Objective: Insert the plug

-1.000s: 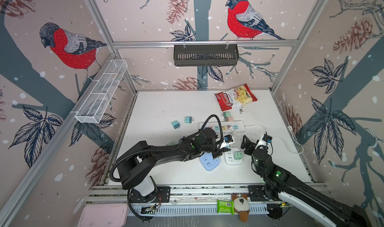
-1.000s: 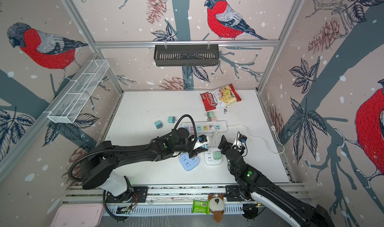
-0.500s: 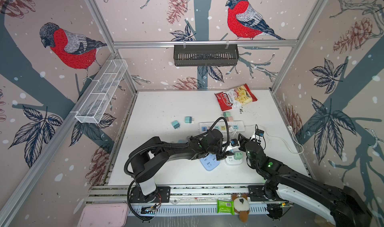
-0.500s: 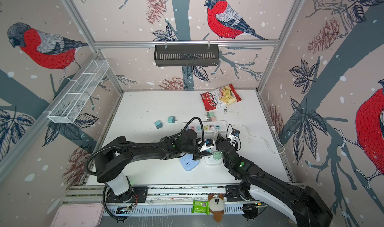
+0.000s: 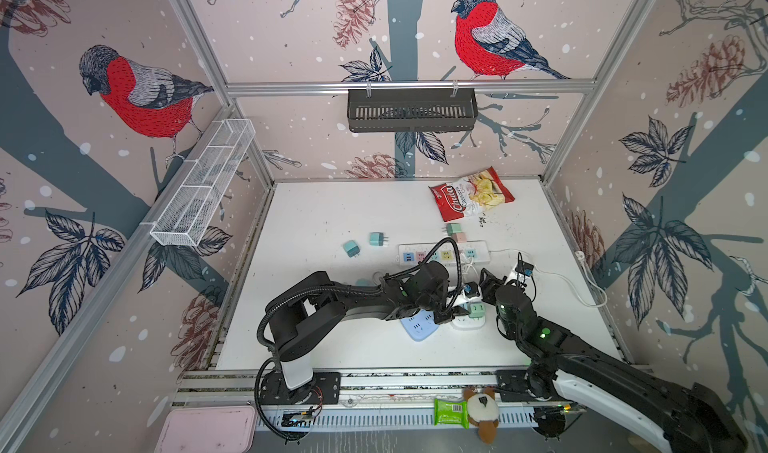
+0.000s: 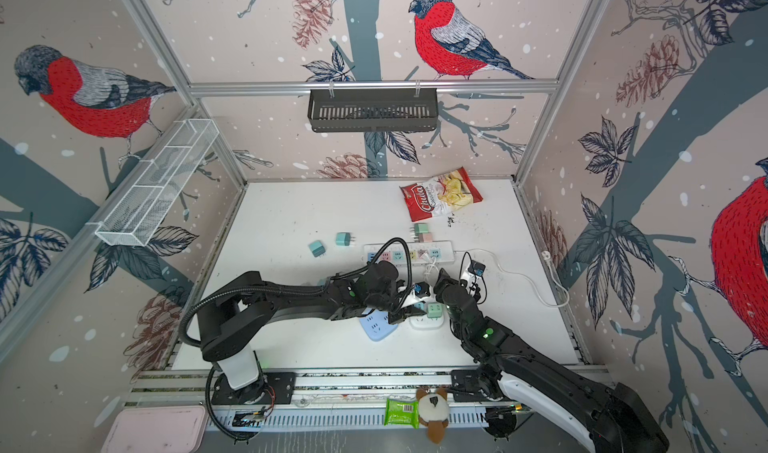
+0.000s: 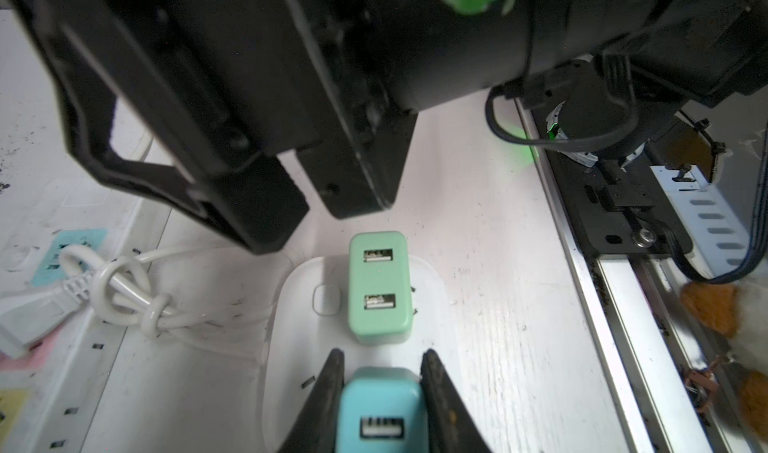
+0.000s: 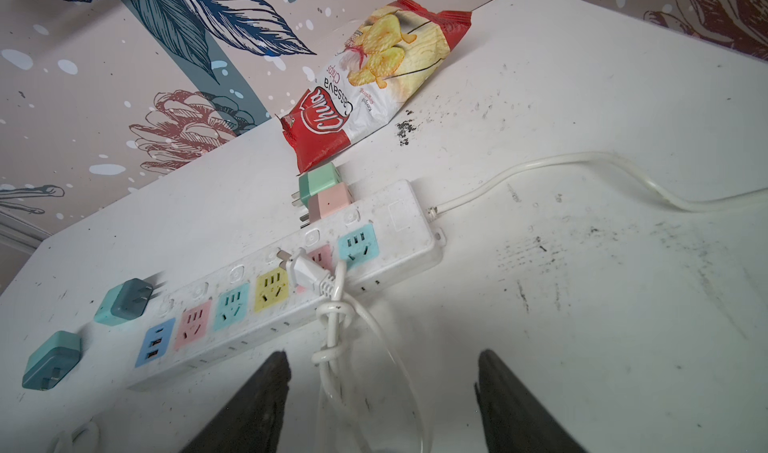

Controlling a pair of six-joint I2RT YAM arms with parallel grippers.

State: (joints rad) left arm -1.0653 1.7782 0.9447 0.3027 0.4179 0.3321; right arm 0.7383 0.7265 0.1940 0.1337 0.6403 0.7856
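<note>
Left pincer (image 7: pixel 381 359): we see its jaws clamped on the teal USB plug (image 7: pixel 380 405), one finger on each side
Teal USB plug: over the white socket block (image 7: pixel 434 305), just beside the mint charger (image 7: pixel 379 287) seated there; we cannot tell if its prongs are in
Right pincer (image 8: pixel 383 355): jaws well apart, gripping nothing; we see the knotted white cord (image 8: pixel 332 326) between them
Long power strip (image 8: pixel 399 218): beyond the cord, near the chips bag (image 8: pixel 365 89)
Blue socket block (image 5: pixel 417 326): beside the white one
</note>
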